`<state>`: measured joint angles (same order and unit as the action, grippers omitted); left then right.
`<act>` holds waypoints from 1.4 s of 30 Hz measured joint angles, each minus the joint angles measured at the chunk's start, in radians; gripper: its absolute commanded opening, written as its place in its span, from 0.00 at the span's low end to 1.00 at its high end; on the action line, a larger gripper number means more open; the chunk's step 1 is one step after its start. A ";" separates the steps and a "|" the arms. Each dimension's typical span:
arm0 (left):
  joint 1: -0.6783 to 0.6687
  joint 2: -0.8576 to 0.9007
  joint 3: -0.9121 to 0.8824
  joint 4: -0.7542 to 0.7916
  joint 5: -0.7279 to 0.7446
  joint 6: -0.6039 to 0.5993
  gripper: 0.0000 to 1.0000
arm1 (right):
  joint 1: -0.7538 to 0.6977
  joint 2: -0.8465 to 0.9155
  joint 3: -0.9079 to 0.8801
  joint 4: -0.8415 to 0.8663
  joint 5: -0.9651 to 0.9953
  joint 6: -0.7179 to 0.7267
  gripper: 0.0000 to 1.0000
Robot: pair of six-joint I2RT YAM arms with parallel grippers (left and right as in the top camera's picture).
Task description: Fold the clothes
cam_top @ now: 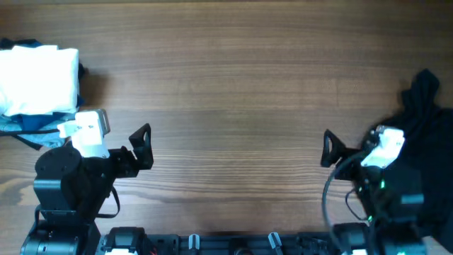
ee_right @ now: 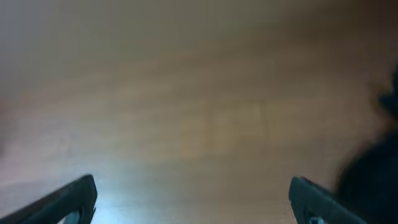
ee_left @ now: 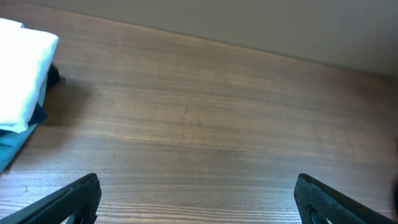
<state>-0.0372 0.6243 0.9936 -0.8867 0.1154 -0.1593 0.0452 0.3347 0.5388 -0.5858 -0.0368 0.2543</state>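
left end effector (cam_top: 144, 147) and right end effector (cam_top: 328, 149) have black wedge fingers (ee_left: 68, 199); black arms (cam_top: 60, 177), white wrist blocks (cam_top: 88, 131).

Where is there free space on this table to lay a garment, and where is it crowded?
Free: the bare table between the folded white pile and the black garment. Crowded: the left and right edges, where these lie.

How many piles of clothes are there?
2. A folded stack, white on top with blue underneath, sits at the far left. A crumpled black garment lies at the far right. More pieces may be hidden inside either pile.
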 measured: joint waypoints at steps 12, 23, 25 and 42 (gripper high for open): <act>0.000 0.000 -0.002 0.001 0.000 -0.003 1.00 | 0.000 -0.315 -0.455 0.611 -0.060 -0.261 1.00; 0.000 0.000 -0.002 0.001 0.000 -0.003 1.00 | 0.000 -0.317 -0.533 0.587 -0.060 -0.387 1.00; 0.000 0.000 -0.002 0.001 0.000 -0.003 1.00 | 0.000 -0.317 -0.533 0.587 -0.061 -0.387 1.00; 0.000 0.000 -0.002 0.001 0.000 -0.003 1.00 | 0.000 -0.317 -0.533 0.587 -0.060 -0.387 1.00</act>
<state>-0.0372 0.6243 0.9916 -0.8860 0.1154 -0.1623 0.0452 0.0174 0.0059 0.0013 -0.0971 -0.1329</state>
